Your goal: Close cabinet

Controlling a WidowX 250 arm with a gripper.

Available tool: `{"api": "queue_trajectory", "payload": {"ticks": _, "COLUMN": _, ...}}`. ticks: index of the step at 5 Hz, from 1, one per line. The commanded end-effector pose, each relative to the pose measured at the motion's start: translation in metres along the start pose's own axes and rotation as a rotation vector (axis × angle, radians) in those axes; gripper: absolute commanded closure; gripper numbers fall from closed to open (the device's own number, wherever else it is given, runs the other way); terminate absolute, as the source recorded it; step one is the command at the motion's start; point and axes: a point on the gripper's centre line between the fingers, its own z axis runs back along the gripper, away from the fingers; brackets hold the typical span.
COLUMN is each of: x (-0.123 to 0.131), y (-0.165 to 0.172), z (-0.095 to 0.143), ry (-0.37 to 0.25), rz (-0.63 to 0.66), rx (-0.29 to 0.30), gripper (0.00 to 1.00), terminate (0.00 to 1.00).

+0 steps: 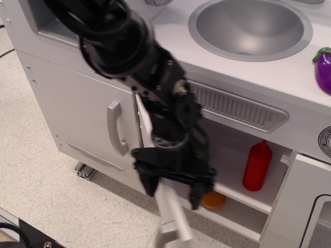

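Note:
The cabinet [243, 155] is a white cupboard under the sink with one white inner shelf [235, 192]. Its squarish door [175, 219] stands about half open, seen nearly edge-on and blurred, hinged at the left. The grey handle [164, 235] shows at the door's lower outer end. My black gripper [172, 199] is open, with one finger on each side of the door's top edge. The arm hides the left part of the cupboard's inside.
A red bottle [257, 166] stands on the shelf and an orange object [213, 200] lies below it. A tall narrow door with a D-handle [115, 128] is left of the cupboard. A windowed door [302, 206] stands shut at right. The sink [251, 28] and a purple eggplant [324, 64] are on top.

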Motion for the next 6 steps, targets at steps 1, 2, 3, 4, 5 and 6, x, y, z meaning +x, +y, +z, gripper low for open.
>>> {"api": "queue_trajectory", "payload": {"ticks": 1, "x": 0.020, "y": -0.044, "z": 0.040, "ry": -0.121, "rz": -0.057, "rx": -0.106, "gripper": 0.00, "terminate": 0.00}}
{"api": "queue_trajectory", "payload": {"ticks": 2, "x": 0.009, "y": -0.032, "z": 0.053, "ry": -0.105, "rz": -0.091, "rx": -0.109, "gripper": 0.00, "terminate": 0.00}}
{"api": "queue_trajectory", "payload": {"ticks": 3, "x": -0.012, "y": 0.000, "z": 0.038, "ry": -0.084, "rz": -0.151, "rx": -0.037, "gripper": 0.00, "terminate": 0.00}}
{"api": "queue_trajectory", "payload": {"ticks": 4, "x": -0.022, "y": 0.022, "z": 0.022, "ry": -0.111, "rz": -0.198, "rx": 0.025, "gripper": 0.00, "terminate": 0.00}}
{"api": "queue_trajectory", "payload": {"ticks": 5, "x": -0.016, "y": 0.031, "z": 0.001, "ry": -0.108, "rz": -0.196, "rx": 0.075, "gripper": 0.00, "terminate": 0.00}}
{"api": "queue_trajectory", "payload": {"ticks": 6, "x": 0.005, "y": 0.023, "z": -0.012, "ry": -0.154, "rz": -0.151, "rx": 0.085, "gripper": 0.00, "terminate": 0.00}}
